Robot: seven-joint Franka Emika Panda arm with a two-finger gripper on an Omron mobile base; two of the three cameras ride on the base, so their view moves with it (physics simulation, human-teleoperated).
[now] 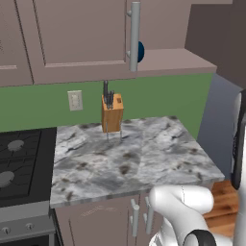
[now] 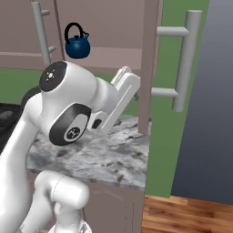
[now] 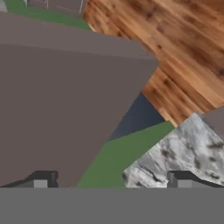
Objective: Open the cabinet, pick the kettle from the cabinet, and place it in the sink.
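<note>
On the open shelf of the cabinet [image 2: 113, 27] the kettle [image 2: 76, 42] is sitting upright, blue body and black arched handle fully exposed in the right base view; from the left base view it is peeking out behind the closed door's bar handle [image 1: 134, 36]. One door [image 2: 149, 63] is standing swung out edge-on, so the opening step looks finished and the pick is yet to start. Gripper [image 3: 111, 180] is looking down past the door's edge at the counter [image 1: 129, 153] and wood floor, fingertips [image 3: 41, 179] spread wide, holding nothing (well apart from the kettle). Next move, as I judge it: raising and turning the hand toward the shelf, then straddling the kettle.
</note>
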